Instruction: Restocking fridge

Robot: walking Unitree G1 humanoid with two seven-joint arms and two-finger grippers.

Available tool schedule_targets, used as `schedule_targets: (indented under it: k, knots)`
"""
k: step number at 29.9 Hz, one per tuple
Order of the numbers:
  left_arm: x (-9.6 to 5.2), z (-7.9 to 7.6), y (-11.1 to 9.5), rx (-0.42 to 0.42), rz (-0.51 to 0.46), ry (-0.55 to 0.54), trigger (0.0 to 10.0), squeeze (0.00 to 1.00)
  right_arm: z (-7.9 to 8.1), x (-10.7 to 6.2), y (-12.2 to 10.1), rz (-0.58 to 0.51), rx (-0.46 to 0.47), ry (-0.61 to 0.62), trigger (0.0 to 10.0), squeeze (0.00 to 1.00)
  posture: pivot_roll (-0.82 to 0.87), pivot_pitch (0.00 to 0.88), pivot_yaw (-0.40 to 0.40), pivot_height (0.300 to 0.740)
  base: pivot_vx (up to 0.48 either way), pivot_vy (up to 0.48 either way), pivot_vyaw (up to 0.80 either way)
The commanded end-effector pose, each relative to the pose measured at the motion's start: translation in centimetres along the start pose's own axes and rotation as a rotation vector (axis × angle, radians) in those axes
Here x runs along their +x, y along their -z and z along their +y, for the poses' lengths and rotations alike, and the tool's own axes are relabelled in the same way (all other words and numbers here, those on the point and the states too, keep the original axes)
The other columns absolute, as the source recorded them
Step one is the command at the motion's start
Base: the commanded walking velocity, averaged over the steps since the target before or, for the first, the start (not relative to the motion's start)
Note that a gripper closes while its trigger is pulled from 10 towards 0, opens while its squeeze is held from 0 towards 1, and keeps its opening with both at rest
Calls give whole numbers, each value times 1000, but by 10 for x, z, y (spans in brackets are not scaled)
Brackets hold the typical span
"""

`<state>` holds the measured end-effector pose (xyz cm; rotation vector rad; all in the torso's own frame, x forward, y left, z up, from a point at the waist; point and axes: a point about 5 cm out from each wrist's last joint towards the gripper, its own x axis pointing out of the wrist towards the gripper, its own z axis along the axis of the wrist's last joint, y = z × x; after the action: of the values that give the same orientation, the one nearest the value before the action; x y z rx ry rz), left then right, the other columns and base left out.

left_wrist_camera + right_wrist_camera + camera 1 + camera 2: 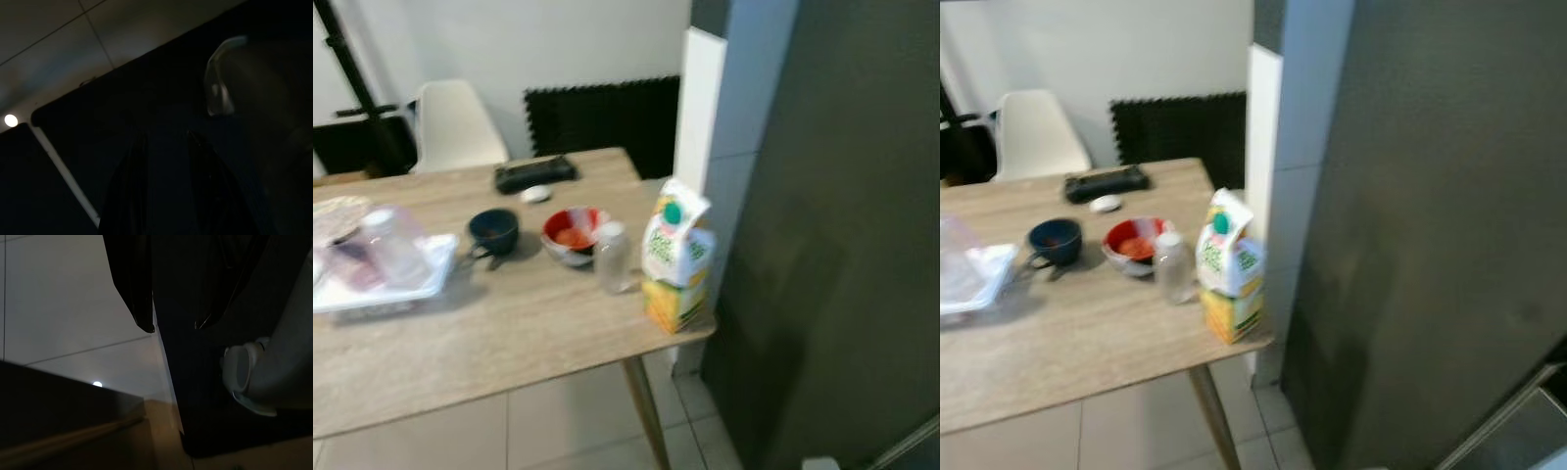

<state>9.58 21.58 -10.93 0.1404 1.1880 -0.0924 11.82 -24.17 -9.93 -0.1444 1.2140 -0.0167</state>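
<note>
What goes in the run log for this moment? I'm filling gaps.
phase: approach | juice carton upright at table corner beside bottle | fridge door shut | both arms idle

Both head views are softly blurred under even indoor light; both wrist views are very dark, murky shadow.

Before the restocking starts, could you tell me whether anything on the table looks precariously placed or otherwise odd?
Yes: the juice carton stands at the very corner of the wooden table, right by the edge nearest the dark fridge, so a nudge might tip it off. The small clear bottle beside it stands upright.
</note>
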Motion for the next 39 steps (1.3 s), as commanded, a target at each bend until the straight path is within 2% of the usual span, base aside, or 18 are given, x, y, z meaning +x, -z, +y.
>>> schedule_targets:
  k: [1,6,13,14,15,17,18,19,23,26,27,30,31,34,35,36,37,39]
  knots:
    - [-2,10,3,-47,-2,-50,10000,0,1,0,-1,-1,11,-7,10000,0,-10,0,14,740,0,0,0]
    - [-4,21,3,-129,-17,-108,10000,0,2,0,-4,-23,33,-22,10000,0,-9,0,13,740,0,0,0]
    - [-12,52,5,-393,-71,-281,10000,0,4,1,-8,-42,47,-38,10000,0,-9,0,15,740,0,0,0]
    - [-17,66,8,-494,-91,-362,10000,0,5,1,-9,-44,47,-39,10000,0,-9,0,15,740,0,0,0]
    - [-17,66,8,-494,-91,-362,10000,0,5,1,-9,-44,47,-39,10000,0,-9,0,15,740,0,0,0]
    - [-35,104,19,-769,-140,-601,10000,0,5,1,-10,-47,48,-42,10000,0,-13,0,12,740,0,0,0]
    - [-35,104,19,-769,-140,-601,10000,0,5,1,-10,-47,48,-42,10000,0,-13,0,12,740,0,0,0]
    - [-59,139,35,-988,-182,-817,10000,0,5,1,-10,-50,50,-44,10000,0,-12,0,11,740,0,0,0]
    - [-84,172,46,-1102,-224,-985,10000,0,4,1,-11,-53,53,-46,10000,0,-11,0,11,740,0,0,0]
    - [-131,222,48,-1212,-343,-1224,10000,0,5,1,-11,-57,60,-48,10000,0,-11,0,16,740,0,0,0]
    - [-131,222,48,-1212,-343,-1224,10000,0,5,1,-11,-57,60,-48,10000,0,-11,0,16,740,0,0,0]
    - [-181,262,41,-1306,-516,-1428,10000,0,6,1,-10,-56,67,-51,10000,0,-13,0,20,740,0,0,0]
    - [-181,262,41,-1306,-516,-1428,10000,0,6,1,-10,-56,67,-51,10000,0,-13,0,20,740,0,0,0]
    - [-240,303,-3,-1316,-920,-1477,10000,0,7,1,-8,-52,68,-55,10000,0,-12,0,14,740,0,0,0]
    - [-240,303,-3,-1316,-920,-1477,10000,0,7,1,-8,-52,68,-55,10000,0,-12,0,14,740,0,0,0]
    - [-264,316,-38,-1199,-1119,-1406,10000,0,6,1,-8,-50,65,-55,10000,0,-7,0,10,740,0,0,0]
    - [-264,316,-38,-1199,-1119,-1406,10000,0,6,1,-8,-50,65,-55,10000,0,-7,0,10,740,0,0,0]
    - [-308,321,-124,-855,-1485,-1170,10000,0,5,1,-7,-46,59,-54,10000,0,-11,0,10,740,0,0,0]
